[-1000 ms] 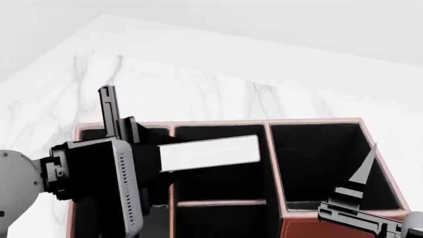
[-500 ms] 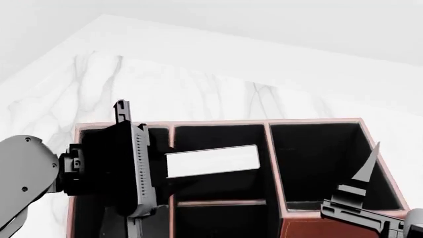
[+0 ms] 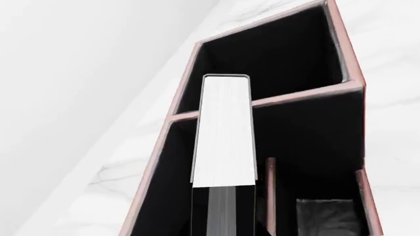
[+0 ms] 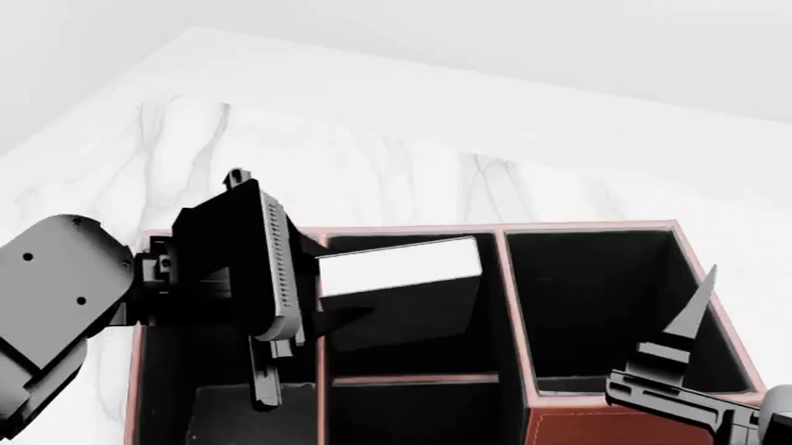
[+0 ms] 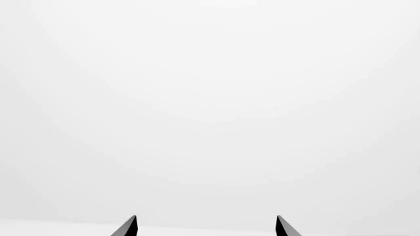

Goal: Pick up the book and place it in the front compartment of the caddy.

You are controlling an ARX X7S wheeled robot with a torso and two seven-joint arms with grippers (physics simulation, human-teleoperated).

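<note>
You have the book (image 4: 399, 267) showing a plain white page block, edged by thin black covers; in the left wrist view the pages (image 3: 225, 132) carry faint grey vertical streaks. The caddy (image 4: 594, 422) around it is reddish-brown outside, black on the inner walls, with thin pale pink rims. The countertop (image 4: 371, 176) beyond the caddy is white marble with soft grey veining. Your left gripper (image 4: 325, 315) is black on a mid-grey arm. Your right gripper (image 5: 206, 226) shows dark grey fingertips against blank white.
</note>
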